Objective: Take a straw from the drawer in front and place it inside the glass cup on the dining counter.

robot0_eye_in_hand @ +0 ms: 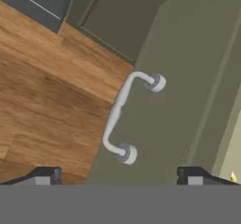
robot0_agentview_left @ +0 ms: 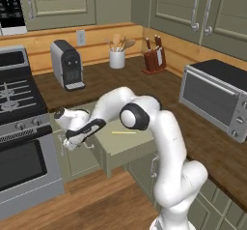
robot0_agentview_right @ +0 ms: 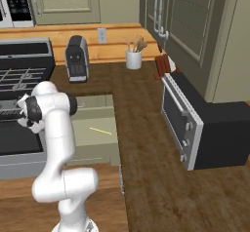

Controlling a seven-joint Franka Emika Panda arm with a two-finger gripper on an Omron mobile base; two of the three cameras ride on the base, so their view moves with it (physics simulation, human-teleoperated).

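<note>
**Spread jaws facing the handle of the open drawer**

The gripper (robot0_eye_in_hand: pixel 120 173) is standing with its jaws spread wide, both tips apart at either side of the silver bar handle (robot0_eye_in_hand: pixel 123 117), which is lying ahead of them, untouched. That handle is sitting on the sage-green front of the drawer (robot0_agentview_left: pixel 126 144), which is standing pulled out. Beyond the jaws, inside it, the straw (robot0_agentview_left: pixel 123 132) is lying flat on the pale floor. Below the jaws wooden floorboards (robot0_eye_in_hand: pixel 42 100) are showing. The arm is bending low, its hand reaching toward the drawer front beside the stove (robot0_agentview_left: pixel 21 127). Farther off, a dark wood worktop (robot0_agentview_left: pixel 202 147) is carrying a toaster oven (robot0_agentview_left: pixel 214 98) and coffee machine (robot0_agentview_left: pixel 67 64).
</note>
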